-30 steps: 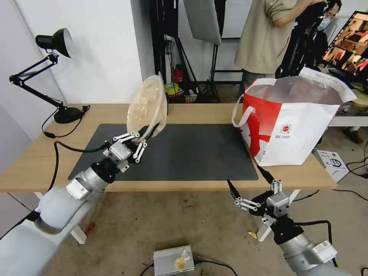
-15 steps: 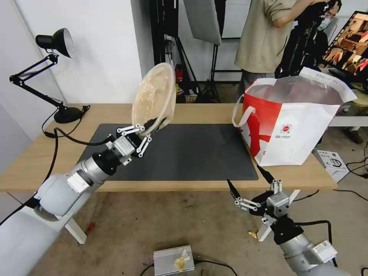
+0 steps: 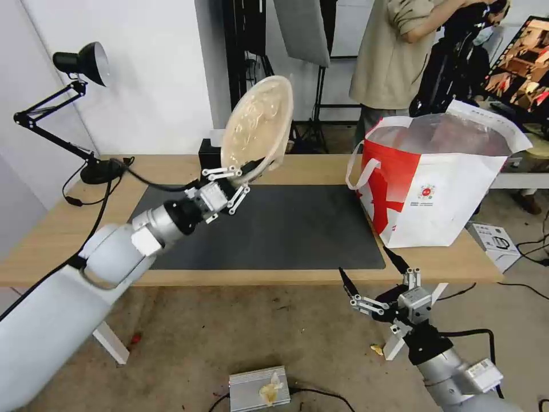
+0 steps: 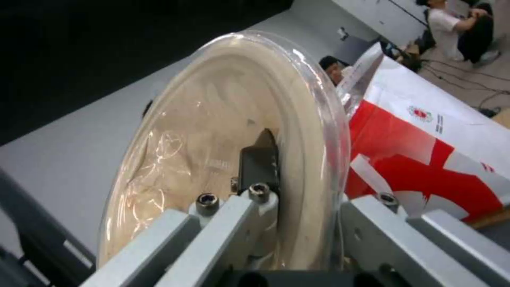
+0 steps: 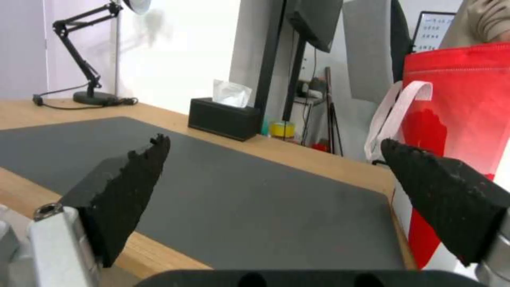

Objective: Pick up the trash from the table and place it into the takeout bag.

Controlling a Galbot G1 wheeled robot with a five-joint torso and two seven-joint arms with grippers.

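A tan oval bowl point(image 3: 257, 123) with a clear lid hangs tilted on edge above the table point(image 3: 320, 166), over the back of the dark mat point(image 3: 286, 229). My left gripper point(image 3: 250, 171) is shut on its lower rim; in the left wrist view one black fingertip point(image 4: 259, 159) presses inside the bowl point(image 4: 212, 151). The takeout bag point(image 3: 440, 189) stands open at the table's right end, well right of the bowl, and its red-and-white side point(image 4: 425, 159) lies beyond the bowl. My right gripper point(image 3: 369, 266) is held open above table height at the table's front edge, holding nothing point(image 5: 273, 145).
A black tissue box point(image 5: 223, 117) sits at the back of the table behind the mat. A desk lamp point(image 3: 80, 63) stands at the far left corner. A metal box point(image 3: 260, 389) lies on the floor, and a carton point(image 3: 497, 243) sits right of the table.
My left arm has carried the tan bowl higher and to the right, toward the bag. The right arm has stayed still.
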